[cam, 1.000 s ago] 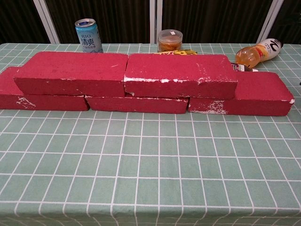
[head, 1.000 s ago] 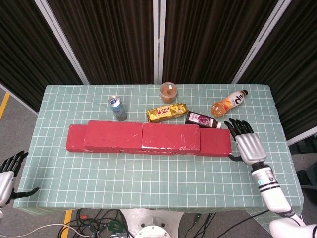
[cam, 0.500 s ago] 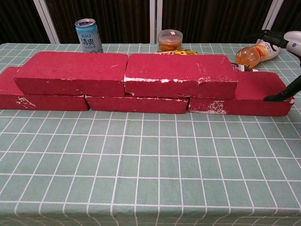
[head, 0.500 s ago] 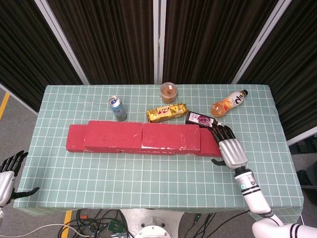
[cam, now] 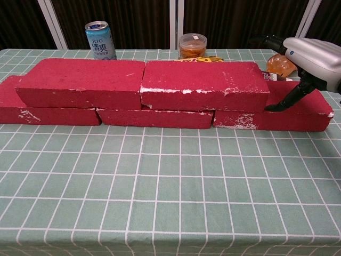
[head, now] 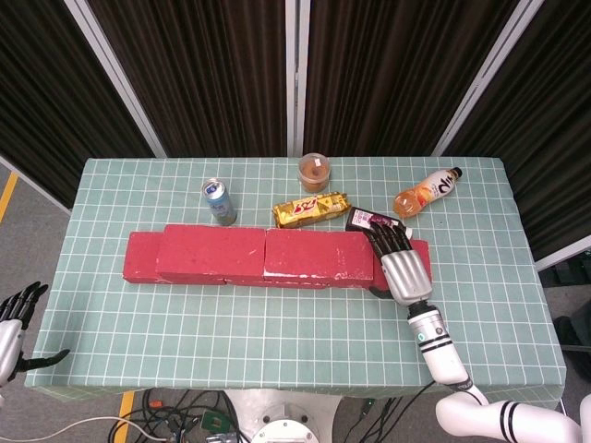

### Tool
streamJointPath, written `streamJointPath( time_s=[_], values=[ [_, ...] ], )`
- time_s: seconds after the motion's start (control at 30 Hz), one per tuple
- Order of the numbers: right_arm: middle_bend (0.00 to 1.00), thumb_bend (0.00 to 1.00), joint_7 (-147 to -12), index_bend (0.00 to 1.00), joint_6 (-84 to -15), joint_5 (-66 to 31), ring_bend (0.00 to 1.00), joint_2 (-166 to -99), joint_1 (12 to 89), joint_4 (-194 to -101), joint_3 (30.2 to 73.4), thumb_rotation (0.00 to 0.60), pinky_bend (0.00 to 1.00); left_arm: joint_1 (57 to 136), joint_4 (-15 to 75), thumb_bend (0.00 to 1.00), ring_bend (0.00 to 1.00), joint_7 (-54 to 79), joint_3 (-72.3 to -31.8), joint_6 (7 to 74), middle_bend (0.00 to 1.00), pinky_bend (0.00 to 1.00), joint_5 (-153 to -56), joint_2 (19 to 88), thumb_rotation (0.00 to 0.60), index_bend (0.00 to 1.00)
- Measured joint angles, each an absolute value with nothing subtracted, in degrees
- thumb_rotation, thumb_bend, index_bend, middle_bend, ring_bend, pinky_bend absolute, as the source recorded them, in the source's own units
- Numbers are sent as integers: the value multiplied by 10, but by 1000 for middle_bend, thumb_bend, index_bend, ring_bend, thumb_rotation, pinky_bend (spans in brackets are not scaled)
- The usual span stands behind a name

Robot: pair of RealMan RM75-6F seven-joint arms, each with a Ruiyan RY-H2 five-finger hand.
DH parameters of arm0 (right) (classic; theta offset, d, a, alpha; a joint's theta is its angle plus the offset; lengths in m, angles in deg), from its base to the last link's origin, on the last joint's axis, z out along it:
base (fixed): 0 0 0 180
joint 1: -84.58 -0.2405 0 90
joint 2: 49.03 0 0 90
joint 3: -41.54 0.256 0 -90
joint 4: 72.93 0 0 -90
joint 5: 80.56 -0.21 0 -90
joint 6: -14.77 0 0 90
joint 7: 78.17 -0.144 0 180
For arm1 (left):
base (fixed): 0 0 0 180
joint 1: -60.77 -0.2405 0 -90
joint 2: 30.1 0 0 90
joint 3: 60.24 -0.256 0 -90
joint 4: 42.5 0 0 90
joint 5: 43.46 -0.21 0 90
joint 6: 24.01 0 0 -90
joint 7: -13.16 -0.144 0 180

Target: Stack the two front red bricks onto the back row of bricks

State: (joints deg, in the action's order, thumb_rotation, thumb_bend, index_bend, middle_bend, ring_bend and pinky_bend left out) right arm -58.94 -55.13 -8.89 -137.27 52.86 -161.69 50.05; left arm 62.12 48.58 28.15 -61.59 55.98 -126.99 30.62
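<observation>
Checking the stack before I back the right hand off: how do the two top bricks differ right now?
The left top brick has no hand near it, while the right top brick has the right hand just past its right end, over the bottom brick. The right top brick shows more white chipping along its front edge; the left one looks cleaner. Both are red, lie flat end to end and bridge the lower row.

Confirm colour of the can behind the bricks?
Light blue and silver can; clearest in the chest view.
</observation>
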Motion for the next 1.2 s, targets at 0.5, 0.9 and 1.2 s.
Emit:
streamJointPath(
  time_s=[0.5,0.9,1.2],
  values=[
    [0,0,-565,0,-524,-117,0,-1384,509,-1623,529,600,0,621,482,0,0,286,-617,560,0,0,-1274,306,600,0],
    [0,0,-589,0,-560,-71,0,-1326,538,-1693,513,600,0,621,487,0,0,287,-614,565,0,0,-1274,301,600,0],
    [0,0,-571,0,-594,-36,0,-1176,591,-1802,474,600,0,617,482,0,0,293,-607,602,0,0,-1298,305,600,0]
  ],
)
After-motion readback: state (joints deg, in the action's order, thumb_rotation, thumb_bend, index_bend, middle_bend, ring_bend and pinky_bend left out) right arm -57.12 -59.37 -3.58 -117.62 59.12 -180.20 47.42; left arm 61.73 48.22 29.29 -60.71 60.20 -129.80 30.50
